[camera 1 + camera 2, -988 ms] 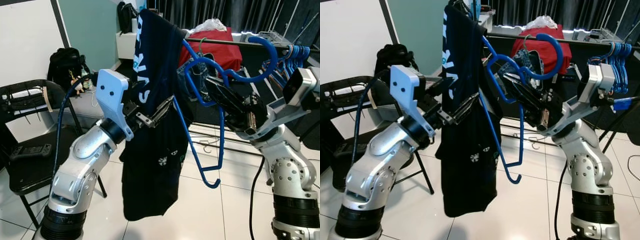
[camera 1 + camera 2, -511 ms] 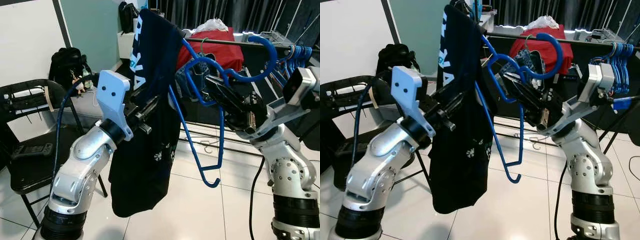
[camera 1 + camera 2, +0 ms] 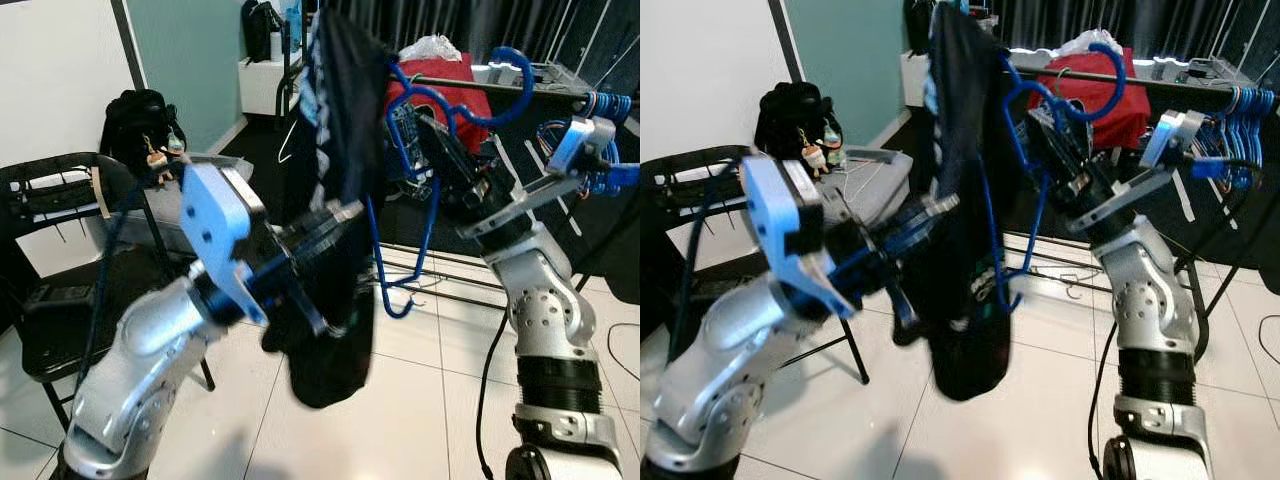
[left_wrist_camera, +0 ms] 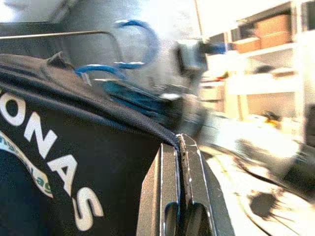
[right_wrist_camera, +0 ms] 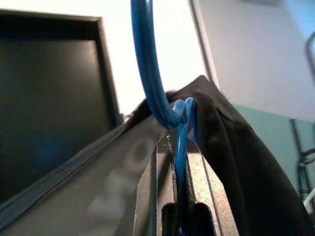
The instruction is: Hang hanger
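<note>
Blue hanger [image 3: 425,165]: held aloft in front of the robot, hook [image 3: 505,85] curling up near the dark clothes rail [image 3: 500,85] behind; whether hook touches rail cannot be told. Lower end of the frame hangs down beside the garment.

Right pincer [image 5: 180,147]: raised at chest height, fingers closed tight on the hanger's twin blue wires just below the hook.

Dark garment [image 3: 335,200]: black with white lettering, draped over the hanger's left shoulder and hanging down between the two arms.

Left pincer [image 4: 178,162]: raised, blurred in the head views; fingers pressed together along the garment's upper edge, pinching the cloth.

Rail, further items: red cloth [image 3: 440,90] lying behind it; a cluster of blue hangers [image 3: 605,105] at its far right.

Black folding chair [image 3: 50,260]: at the robot's left, on white tiled floor [image 3: 420,400].

Black bag [image 3: 135,125]: by the wall behind the chair.
</note>
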Motion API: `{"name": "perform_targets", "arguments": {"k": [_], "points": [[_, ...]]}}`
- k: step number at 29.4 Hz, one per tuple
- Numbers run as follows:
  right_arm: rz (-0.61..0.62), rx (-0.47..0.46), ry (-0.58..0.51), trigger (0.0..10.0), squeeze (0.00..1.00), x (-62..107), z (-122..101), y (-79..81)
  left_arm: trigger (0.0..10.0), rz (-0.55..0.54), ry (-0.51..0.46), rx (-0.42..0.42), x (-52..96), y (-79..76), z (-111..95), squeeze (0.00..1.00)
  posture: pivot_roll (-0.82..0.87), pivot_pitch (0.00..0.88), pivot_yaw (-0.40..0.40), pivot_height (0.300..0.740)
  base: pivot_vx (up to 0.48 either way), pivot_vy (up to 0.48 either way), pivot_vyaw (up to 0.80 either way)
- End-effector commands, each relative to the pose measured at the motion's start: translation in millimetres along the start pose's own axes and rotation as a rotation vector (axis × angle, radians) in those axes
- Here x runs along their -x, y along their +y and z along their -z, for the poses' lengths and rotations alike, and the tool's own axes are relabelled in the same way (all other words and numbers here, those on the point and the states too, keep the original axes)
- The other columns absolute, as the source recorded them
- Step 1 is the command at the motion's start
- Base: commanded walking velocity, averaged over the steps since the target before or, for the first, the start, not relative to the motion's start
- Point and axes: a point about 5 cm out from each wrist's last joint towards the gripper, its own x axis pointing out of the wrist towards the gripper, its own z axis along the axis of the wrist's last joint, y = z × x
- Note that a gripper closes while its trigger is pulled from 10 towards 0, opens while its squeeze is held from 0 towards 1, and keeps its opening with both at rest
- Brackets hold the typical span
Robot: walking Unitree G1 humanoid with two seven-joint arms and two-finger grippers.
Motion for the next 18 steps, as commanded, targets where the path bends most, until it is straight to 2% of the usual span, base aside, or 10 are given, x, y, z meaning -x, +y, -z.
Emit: {"name": "perform_targets", "arguments": {"k": [1, 3, 4, 7, 8, 11, 13, 17, 18], "points": [[0.077, -0.014, -0.057, 10.0, 0.00, -4.0, -3.2, -7.5, 0.4, 0.111, 0.022, 0.003, -0.9, -13.7, 1.3, 0.00, 0.05, 0.000, -0.064, 0.736, 0.000, 0.000, 0.00], [0.091, -0.032, -0.060, 10.0, 0.00, -7.0, 0.1, -8.1, 0.4, 0.137, 0.038, 0.000, -0.7, -16.4, 3.4, 0.00, 0.05, 0.000, -0.064, 0.736, 0.000, 0.000, 0.00], [0.092, -0.054, -0.061, 10.0, 0.00, -9.3, 3.7, -6.2, 0.9, 0.146, 0.049, -0.010, -1.8, -16.7, 5.7, 0.00, 0.05, 0.000, -0.067, 0.736, 0.000, 0.000, 0.00], [0.092, -0.068, -0.062, 10.0, 0.00, -10.8, 6.1, -4.9, 0.9, 0.152, 0.056, -0.017, -2.6, -16.8, 7.0, 0.00, 0.05, 0.000, -0.067, 0.736, 0.000, 0.000, 0.00], [0.091, -0.090, -0.066, 10.0, 0.00, -12.7, 9.2, -2.6, 1.6, 0.160, 0.065, -0.030, -4.3, -16.9, 9.1, 0.00, 0.05, 0.000, -0.066, 0.736, 0.000, 0.000, 0.00], [0.104, -0.117, -0.079, 10.0, 0.00, -15.1, 11.7, -1.4, 1.8, 0.170, 0.072, -0.043, -6.9, -17.1, 11.1, 0.00, 0.05, 0.000, -0.065, 0.736, 0.000, 0.000, 0.00], [0.166, -0.187, -0.124, 10.0, 0.00, -21.1, 10.7, -3.8, 3.8, 0.178, 0.086, -0.077, -13.0, -16.5, 15.5, 0.00, 0.04, 0.000, -0.056, 0.736, 0.000, 0.000, 0.00], [0.257, -0.258, -0.166, 10.0, 0.00, -25.8, 7.2, -11.3, 4.0, 0.170, 0.095, -0.112, -17.0, -14.2, 18.2, 0.00, 0.03, 0.000, -0.051, 0.736, 0.000, 0.000, 0.00], [0.341, -0.339, -0.192, 10.0, 0.00, -28.5, 5.6, -18.5, 4.2, 0.165, 0.109, -0.147, -19.6, -11.6, 20.4, 0.00, 0.03, 0.000, -0.049, 0.736, 0.000, 0.000, 0.00]]}}
